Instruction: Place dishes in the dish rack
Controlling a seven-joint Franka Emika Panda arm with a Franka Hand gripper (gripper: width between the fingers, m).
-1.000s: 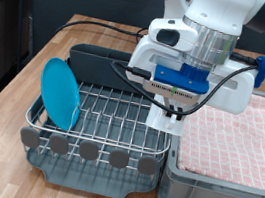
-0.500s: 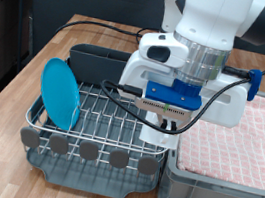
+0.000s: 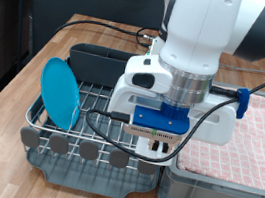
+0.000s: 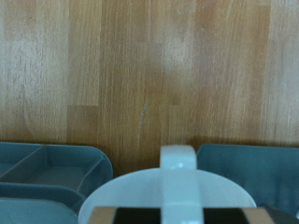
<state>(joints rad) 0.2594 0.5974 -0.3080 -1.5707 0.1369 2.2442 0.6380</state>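
1. Wrist view: white mug [image 4: 168,191] fills the lower part of the frame, rim and handle seen close up against the end effector, wooden bench [image 4: 149,65] beyond it. Dark finger parts sit at the mug's rim, and the end effector is pinching it.
2. Exterior view: the end effector [image 3: 158,144] is low over the dish rack [image 3: 100,109], near the rack's edge on the exterior view's right; the fingertips and part of the mug show below the arm's body.
3. Light-blue plate [image 3: 60,93] stands on edge in the rack wires at the exterior view's left, so the plate step looks done.
4. Wooden spoon: not visible in either view.
5. Judgement: the mug step is in hand, with the mug at or just above the rack.
6. What that calls for: the mug needs to seat stably on the wire grid, clear of the plate and of the round grey discs [image 3: 89,151] along the front.
7. Surroundings: grey cutlery bin [image 3: 93,60] at the rack's back; grey crate with pink-checked cloth [image 3: 248,138] just beside the rack at the exterior view's right.
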